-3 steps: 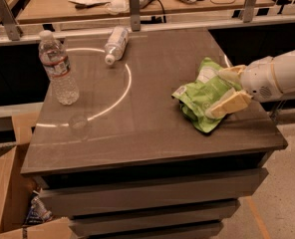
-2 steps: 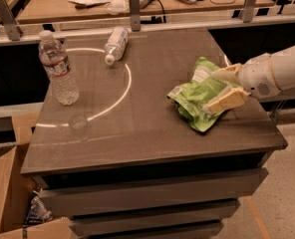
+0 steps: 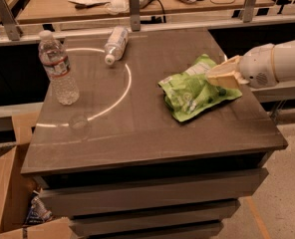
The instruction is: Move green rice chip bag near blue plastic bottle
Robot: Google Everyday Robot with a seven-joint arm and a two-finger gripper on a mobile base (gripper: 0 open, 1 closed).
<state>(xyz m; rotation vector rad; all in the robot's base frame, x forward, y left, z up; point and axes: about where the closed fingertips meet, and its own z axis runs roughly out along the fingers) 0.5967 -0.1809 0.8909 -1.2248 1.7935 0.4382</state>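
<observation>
The green rice chip bag (image 3: 192,89) lies on the right half of the dark table (image 3: 137,128), crumpled, with its white panel facing up. My gripper (image 3: 223,76) comes in from the right on a white arm. Its tan fingers (image 3: 226,72) are closed on the bag's right edge. The blue plastic bottle (image 3: 116,44) lies on its side at the far middle of the table, white cap toward me, well to the left of and beyond the bag.
A taller clear bottle with a red-and-white label (image 3: 58,68) stands upright at the left. A pale ring mark (image 3: 122,88) curves across the tabletop. A metal rail with posts (image 3: 134,9) runs behind. An open cardboard box (image 3: 8,198) sits on the floor at the lower left.
My gripper has moved left and slightly away from me, taking the green bag with it toward the table's middle. The bottles have not moved.
</observation>
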